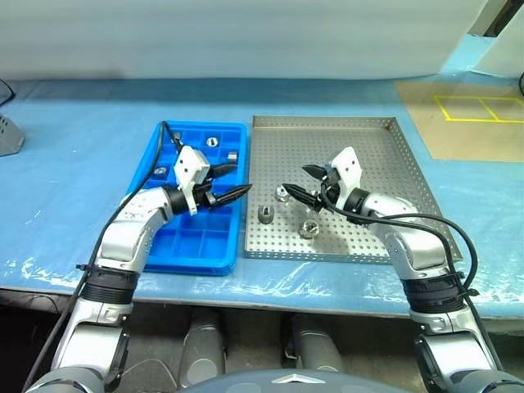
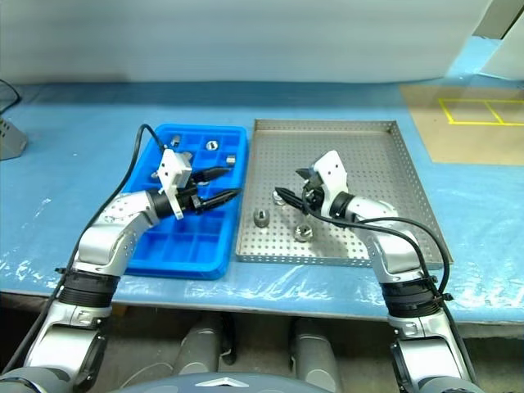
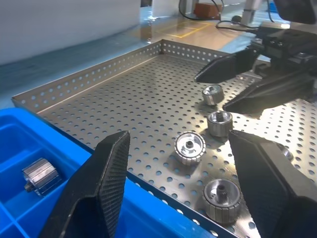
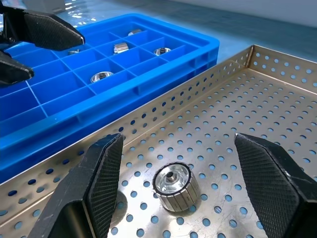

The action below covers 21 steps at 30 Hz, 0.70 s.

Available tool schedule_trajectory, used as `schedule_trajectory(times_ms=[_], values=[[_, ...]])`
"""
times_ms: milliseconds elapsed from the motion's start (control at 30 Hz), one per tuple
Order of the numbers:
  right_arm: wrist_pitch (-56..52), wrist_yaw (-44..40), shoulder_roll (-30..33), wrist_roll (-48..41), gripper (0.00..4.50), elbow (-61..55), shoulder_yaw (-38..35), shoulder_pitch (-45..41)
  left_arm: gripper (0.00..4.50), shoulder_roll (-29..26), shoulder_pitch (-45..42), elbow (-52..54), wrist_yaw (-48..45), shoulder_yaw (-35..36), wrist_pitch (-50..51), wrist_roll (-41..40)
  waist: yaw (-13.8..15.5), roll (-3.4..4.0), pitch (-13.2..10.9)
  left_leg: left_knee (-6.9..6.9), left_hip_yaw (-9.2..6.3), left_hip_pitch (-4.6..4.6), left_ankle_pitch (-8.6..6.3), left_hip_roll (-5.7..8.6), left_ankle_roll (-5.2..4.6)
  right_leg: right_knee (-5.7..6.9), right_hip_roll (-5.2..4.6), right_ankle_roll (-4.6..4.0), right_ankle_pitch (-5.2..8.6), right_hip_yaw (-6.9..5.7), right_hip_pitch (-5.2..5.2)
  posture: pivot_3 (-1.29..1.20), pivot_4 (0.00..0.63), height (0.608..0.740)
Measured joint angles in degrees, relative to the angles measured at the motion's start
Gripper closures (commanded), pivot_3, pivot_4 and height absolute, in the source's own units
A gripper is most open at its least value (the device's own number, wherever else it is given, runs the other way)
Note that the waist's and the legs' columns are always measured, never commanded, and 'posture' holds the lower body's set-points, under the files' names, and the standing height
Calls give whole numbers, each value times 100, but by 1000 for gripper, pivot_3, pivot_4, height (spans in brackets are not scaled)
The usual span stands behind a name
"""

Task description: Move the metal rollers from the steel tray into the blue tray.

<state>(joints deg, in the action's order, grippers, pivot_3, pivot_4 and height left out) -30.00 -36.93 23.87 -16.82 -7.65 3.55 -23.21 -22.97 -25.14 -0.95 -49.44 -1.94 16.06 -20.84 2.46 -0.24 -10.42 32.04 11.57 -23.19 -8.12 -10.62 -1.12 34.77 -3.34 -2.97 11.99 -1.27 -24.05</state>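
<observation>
Grey object [image 1: 8,135] cut by edge, blue tray [image 1: 176,254] partly behind left arm

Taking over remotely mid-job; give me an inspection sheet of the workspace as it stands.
Surface: table under blue sheeting.
Job's things: steel tray holds five metal rollers; blue tray holds at least three.
Clutter: grey object at the table's left edge.
Grippers: left gripper open over the blue tray's right side; right gripper open above a roller.
Cables: black cable along each arm.
Surroundings: brown board with yellow tape.
</observation>
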Motion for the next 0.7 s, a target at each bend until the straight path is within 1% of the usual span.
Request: schedule_trajectory(times_ms=[200, 700], values=[[0, 80, -25, 20, 841, 0, 0, 175, 1160, 20, 112, 36, 34, -1, 43, -9, -3, 0, 0, -1, 0, -1, 0, 0, -1, -1, 0, 0, 0, 0, -1, -134, 150, 740], [0, 73, -4, 21, 841, 0, 0, 170, 1160, 18, 85, 80, -15, -8, 84, -24, -4, 0, 0, 0, 0, 0, 0, 0, -1, 0, 0, 1, 0, 0, 0, -137, 150, 740]])
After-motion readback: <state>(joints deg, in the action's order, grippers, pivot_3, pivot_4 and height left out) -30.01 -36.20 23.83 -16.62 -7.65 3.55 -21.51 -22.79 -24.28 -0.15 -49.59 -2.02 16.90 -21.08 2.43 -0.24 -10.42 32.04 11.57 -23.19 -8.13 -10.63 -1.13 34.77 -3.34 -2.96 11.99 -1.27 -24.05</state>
